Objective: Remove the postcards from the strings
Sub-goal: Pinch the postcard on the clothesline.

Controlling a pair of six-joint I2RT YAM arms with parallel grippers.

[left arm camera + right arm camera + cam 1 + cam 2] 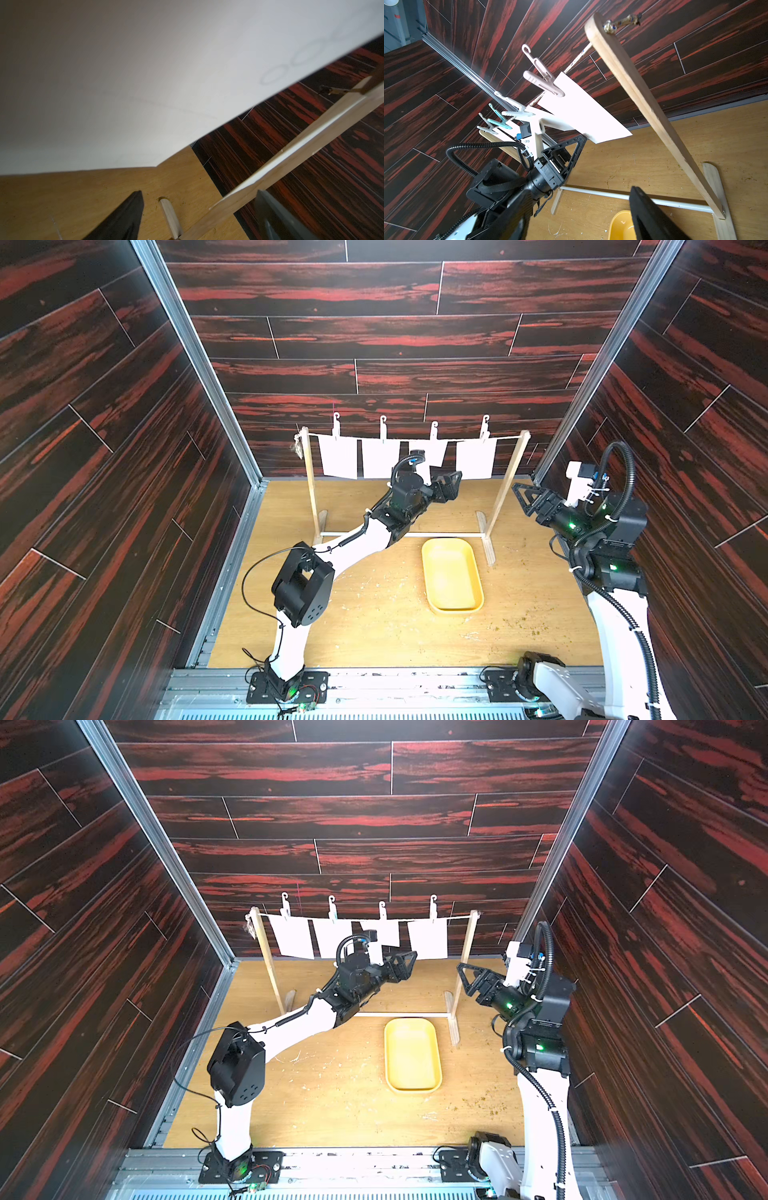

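Four white postcards hang from clothespins on the strings (578,57), stretched between two wooden posts. In both top views they run from the far left postcard (338,456) (293,936) to the far right postcard (476,458) (428,938). My left gripper (451,484) (405,965) (199,207) is open just below the lower edge of the far right postcard (145,72) (583,110), with nothing between its fingers. The left arm's wrist partly hides the third postcard (434,450). My right gripper (524,497) (467,979) (581,207) stands open and empty, right of the right post (505,489).
An empty yellow tray (451,572) (411,1052) lies on the wooden table in front of the stand. A white rod (449,535) joins the stand's feet. Pale clothespins (336,425) stick up above the line. Dark wood-pattern walls close in the back and both sides.
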